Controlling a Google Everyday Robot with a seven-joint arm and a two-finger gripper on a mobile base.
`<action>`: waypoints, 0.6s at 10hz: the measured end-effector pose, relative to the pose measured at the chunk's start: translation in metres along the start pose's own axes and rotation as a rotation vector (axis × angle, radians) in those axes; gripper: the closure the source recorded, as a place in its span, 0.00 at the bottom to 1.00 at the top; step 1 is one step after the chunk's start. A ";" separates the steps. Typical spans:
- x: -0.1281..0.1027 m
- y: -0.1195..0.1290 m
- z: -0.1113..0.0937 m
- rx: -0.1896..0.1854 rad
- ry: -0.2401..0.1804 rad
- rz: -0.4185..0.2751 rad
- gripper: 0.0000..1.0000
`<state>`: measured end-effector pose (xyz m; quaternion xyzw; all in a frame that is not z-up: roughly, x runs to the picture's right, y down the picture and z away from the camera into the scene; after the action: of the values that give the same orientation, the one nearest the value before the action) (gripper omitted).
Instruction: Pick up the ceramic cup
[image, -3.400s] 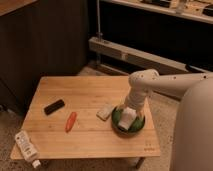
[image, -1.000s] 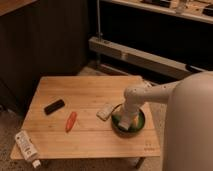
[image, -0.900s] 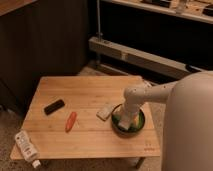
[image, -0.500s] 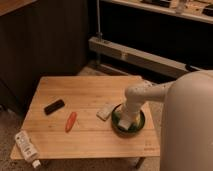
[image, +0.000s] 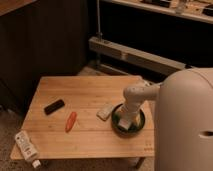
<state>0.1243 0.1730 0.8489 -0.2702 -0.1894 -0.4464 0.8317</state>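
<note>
Change: compared with 3.4 s ago, the arm (image: 137, 97) has folded lower and closer over the green bowl (image: 129, 121); over the last 1 s it has hardly shifted, and everything else on the table sits where it was.
Gripper: the gripper (image: 126, 120) is down inside the green bowl, at the right side of the wooden table (image: 85, 95). Whether its fingers are parted or closed on anything cannot be told; the wrist hides them.
Ceramic cup: a pale shape (image: 125, 124) shows inside the bowl, just under and beside the gripper. That is my best reading of where the ceramic cup sits, but the arm covers most of it, so its rim and its tilt cannot be made out.
Key relation: the cup lies directly below the gripper, not off to either side, so the coming move looks like a short vertical one. If the cup stands upright, its long axis runs up and down, in line with the descending wrist. With only 1 arm, no question of which is nearer arises.
Neighbours: a small whitish block (image: 105, 111) lies just beside the bowl's left rim; an orange carrot-like item (image: 71, 121) and a black object (image: 54, 106) lie further left; a white bottle (image: 26, 146) rests at the near left corner, well apart.
Risk: as a judgement, the bowl wall leaves little room for the fingers around the cup.
</note>
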 end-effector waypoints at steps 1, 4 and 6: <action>0.001 -0.001 0.003 -0.015 0.002 0.002 0.20; 0.003 -0.003 -0.006 -0.015 -0.005 -0.003 0.43; 0.004 -0.005 -0.018 -0.020 -0.011 -0.006 0.61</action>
<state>0.1235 0.1566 0.8387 -0.2803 -0.1902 -0.4496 0.8265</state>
